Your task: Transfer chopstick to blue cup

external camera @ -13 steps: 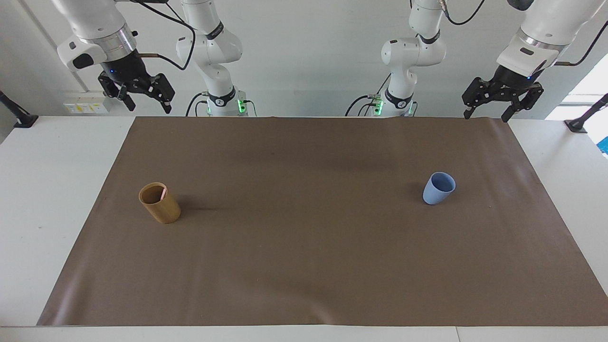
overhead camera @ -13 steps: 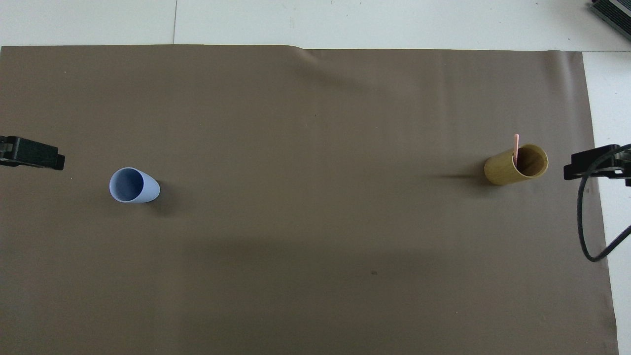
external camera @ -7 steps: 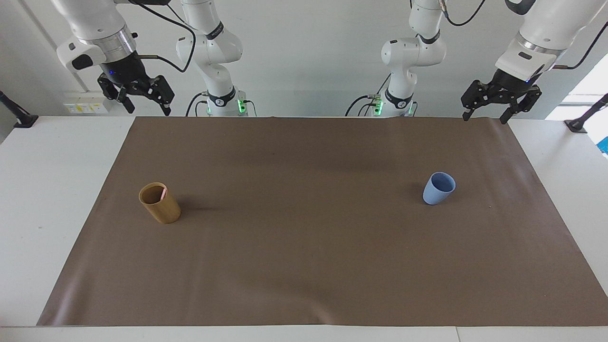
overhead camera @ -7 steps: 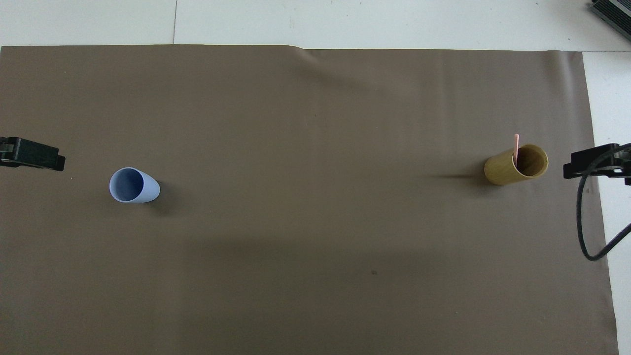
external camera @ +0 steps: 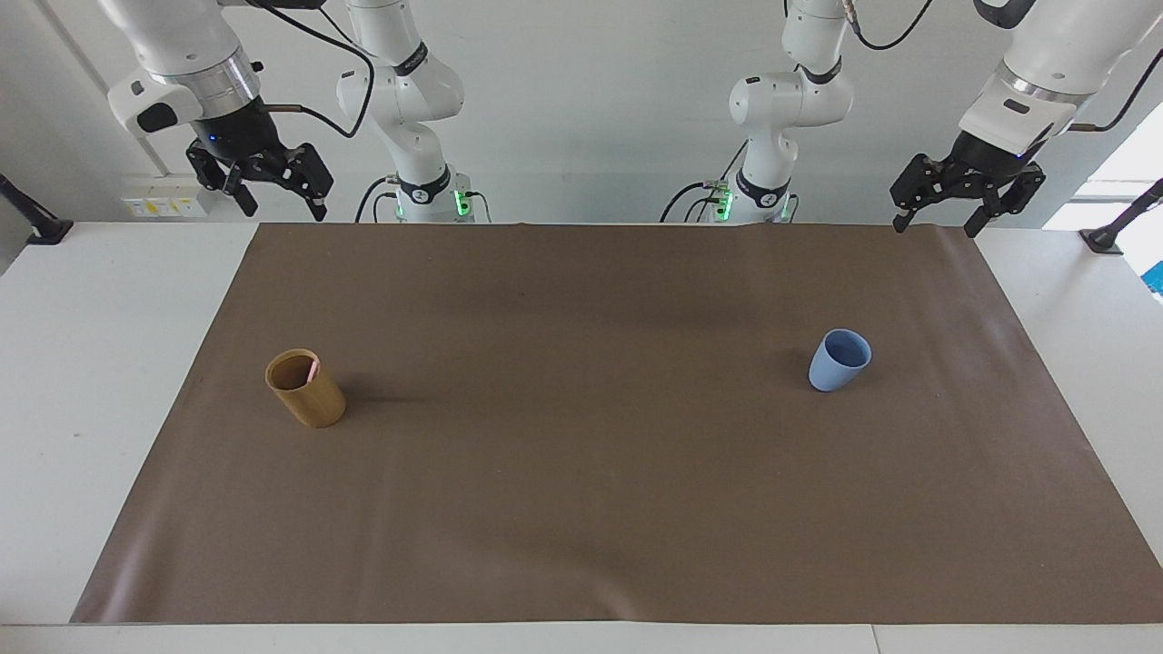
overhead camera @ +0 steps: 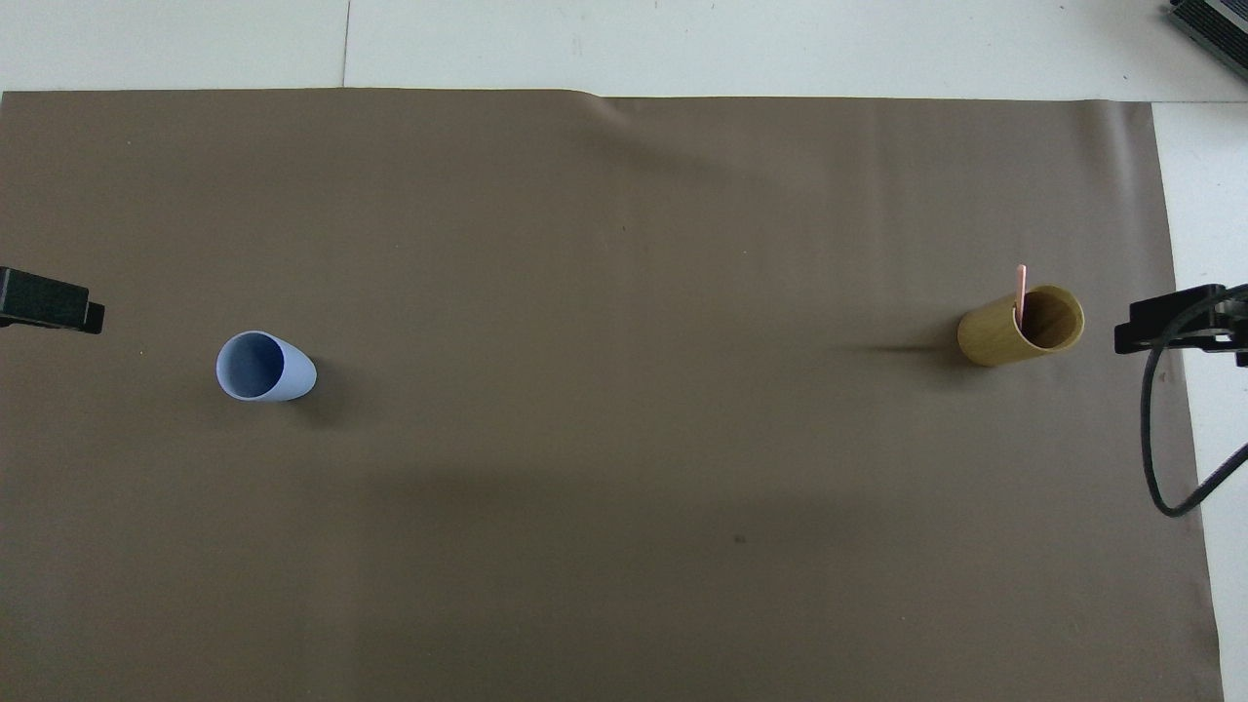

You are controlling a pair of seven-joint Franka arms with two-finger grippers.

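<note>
Facing view: wide brown mat (overhead camera: 624, 439) covers a white table (overhead camera: 682, 44); thin pink chopstick (overhead camera: 1020, 288) stands in the tan bamboo cylinder cup (overhead camera: 1004, 336), well apart from the light-blue tumbler (overhead camera: 265, 367); left gripper (external camera: 941, 218) and right gripper (external camera: 273, 204) hang open and empty before a pale wall (external camera: 591, 109)

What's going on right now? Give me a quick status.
Left gripper and right gripper open, empty, raised over opposite sides of the mat. Chopstick stands in bamboo cup. Blue cup upright, empty. Nothing between them.

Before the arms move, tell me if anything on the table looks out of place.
Nothing stands out. The blue cup and tan cup stand upright on the mat, and the chopstick leans inside the tan cup.
</note>
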